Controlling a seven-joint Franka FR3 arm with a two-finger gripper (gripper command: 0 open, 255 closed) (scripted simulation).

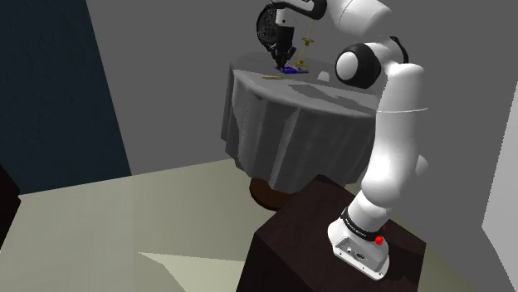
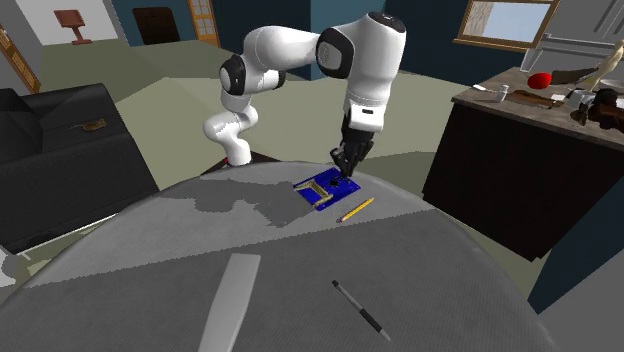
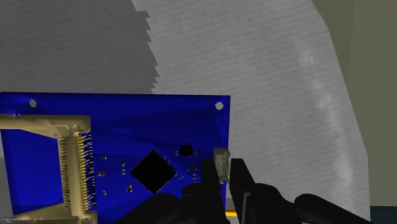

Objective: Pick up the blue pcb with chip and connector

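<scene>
Simulated home, living-room type. Evidence:
- Round tabletop (image 2: pixel 450 260) under a grey cloth (image 1: pixel 282 141) that drapes down to a dark pedestal foot (image 1: pixel 267 192).
- Dark sofa (image 2: pixel 60 140) well off to one side of the end effector (image 2: pixel 343 176).
- Dark sideboard (image 2: pixel 500 170) on the opposite side, with bric-a-brac and a red item (image 2: pixel 540 78) on top.
- Framed picture (image 2: pixel 505 22) on the wall above the sideboard.
- Far behind the end effector: wooden door (image 2: pixel 203 18), dark cabinet (image 2: pixel 157 22), small wooden stand (image 2: pixel 70 20).
- Dark blue wall (image 1: pixel 50 83), grey wall (image 1: pixel 166 50), pale floor (image 1: pixel 124 220).
</scene>
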